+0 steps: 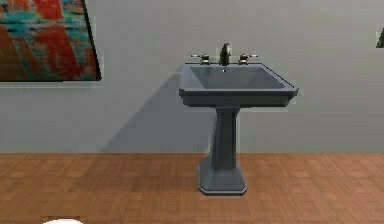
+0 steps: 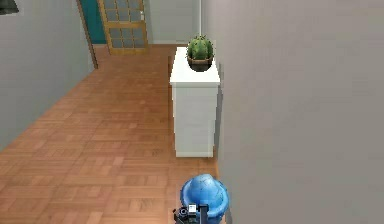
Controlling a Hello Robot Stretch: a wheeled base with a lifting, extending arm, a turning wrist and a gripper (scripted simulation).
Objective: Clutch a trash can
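Trash can [image 2: 203,192] is my reading of the blue, round-topped, smooth plastic-looking tub at 6 o'clock in the arm side view. It stands on the reddish wooden plank floor [image 2: 90,150], hard by the grey wall [image 2: 300,110] (shape and colour fit a bin seen from above, though I would not swear to it).

The dark end effector [image 2: 190,213] shows at the very bottom edge. The blue tub lies at about 1 o'clock from it, so near that the two overlap in the picture, and whether they touch cannot be told. Nor can I tell whether the end effector holds anything, since the tub sits right at or behind its far end.

The tub's long axis looks upright, and its round top offers no better or worse side. I judge, then, that the coming move turns on reach alone: a short way out toward 12 o'clock, not a turn of the base.

Farther along the same wall, at 12 o'clock from the tub and well apart, stands a tall white cabinet [image 2: 195,110] with a green round cactus [image 2: 200,48] in a dark pot on top. In the forward view a slate-blue pedestal sink [image 1: 235,85] stands at 12 o'clock against the wall and has no part in the task.
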